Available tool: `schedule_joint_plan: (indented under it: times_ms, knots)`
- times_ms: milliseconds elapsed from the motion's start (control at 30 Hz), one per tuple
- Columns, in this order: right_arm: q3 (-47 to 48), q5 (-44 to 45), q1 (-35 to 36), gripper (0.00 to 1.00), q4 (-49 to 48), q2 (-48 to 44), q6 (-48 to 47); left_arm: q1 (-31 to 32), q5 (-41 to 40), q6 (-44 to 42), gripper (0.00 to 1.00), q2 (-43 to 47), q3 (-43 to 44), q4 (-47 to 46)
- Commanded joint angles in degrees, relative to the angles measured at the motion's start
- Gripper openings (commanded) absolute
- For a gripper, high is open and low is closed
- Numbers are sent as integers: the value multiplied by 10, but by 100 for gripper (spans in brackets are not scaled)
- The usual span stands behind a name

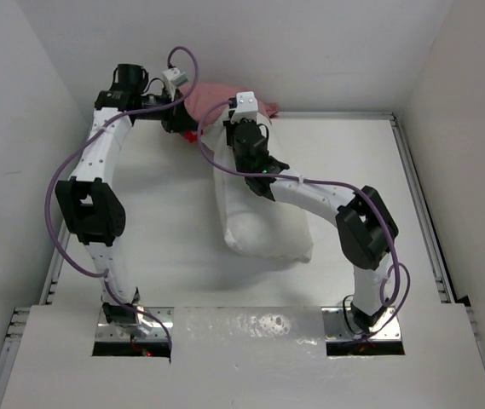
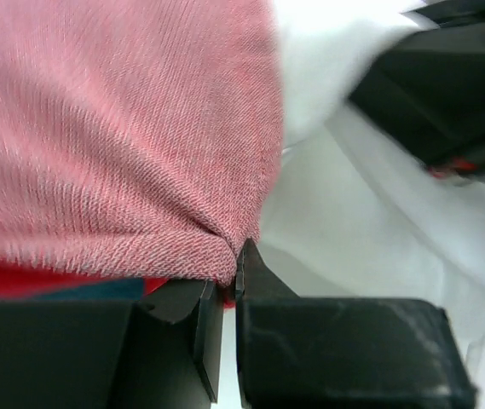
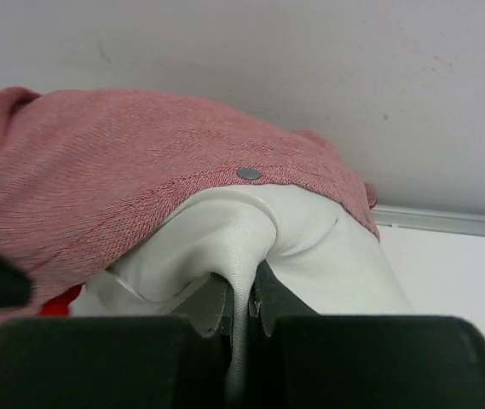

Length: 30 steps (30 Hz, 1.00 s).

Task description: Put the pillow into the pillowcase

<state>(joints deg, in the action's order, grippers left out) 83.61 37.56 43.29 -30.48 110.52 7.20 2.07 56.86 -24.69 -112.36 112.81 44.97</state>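
Note:
The white pillow (image 1: pixel 255 226) hangs lengthwise above the middle of the table, its far end tucked under the pillowcase (image 1: pixel 215 95), whose faded pink inside faces up at the back wall. My left gripper (image 1: pixel 184 128) is shut on the pillowcase's edge (image 2: pixel 123 136); a bit of red outside shows below it. My right gripper (image 1: pixel 235 141) is shut on a fold of the pillow's white fabric (image 3: pixel 251 230), right at the pillowcase's opening (image 3: pixel 140 162). The pillow also shows white in the left wrist view (image 2: pixel 370 221).
White walls close in at the back and both sides. A metal rail (image 1: pixel 417 187) runs along the table's right edge and another (image 3: pixel 447 220) along the back. Purple cables loop over both arms.

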Motion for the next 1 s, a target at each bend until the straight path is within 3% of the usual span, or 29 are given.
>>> schedule_joint_plan:
  times_ms: [0,33,167,233,300,333,367,400,433,500,567,600,700,733,867,967]
  knots:
    - [56,14,-7,0,-40,-18,29,28,40,-290,0,20,91,267]
    - [62,16,-7,0,-36,-11,31,29,43,-314,0,30,99,305]
    - [96,15,-7,0,-3,22,37,29,-39,-369,0,64,-33,305]
    - [63,-50,-7,0,-11,20,7,29,-64,-368,0,35,-87,295]
    - [36,-133,-7,0,12,8,-34,28,-61,-352,10,2,-85,306]
    - [12,-218,-7,5,30,-13,-72,22,-54,-319,18,-17,-83,306]
    - [-3,-252,-7,19,48,-27,-102,17,-44,-316,30,-18,-87,306]
    - [-19,-281,-7,42,69,-42,-124,7,-23,-318,36,-15,-92,306]
    - [-48,-317,-7,76,79,-73,-172,1,-16,-329,48,2,-101,304]
    - [-63,-345,-7,95,134,-114,-234,-16,-10,-336,62,34,-110,305]
    - [-54,-356,-7,99,181,-132,-276,-32,-10,-332,70,55,-116,305]
    - [-38,-377,-7,99,235,-139,-325,-55,-7,-324,81,76,-118,305]
    - [-5,-435,-3,99,327,-148,-409,-119,14,-301,86,107,-115,306]
    - [2,-467,-1,99,339,-144,-430,-140,32,-298,99,112,-114,306]
    - [101,-455,42,99,438,-77,-538,-228,33,-278,100,118,-101,305]
    - [202,-443,57,99,498,13,-545,-246,8,-271,100,111,-101,304]
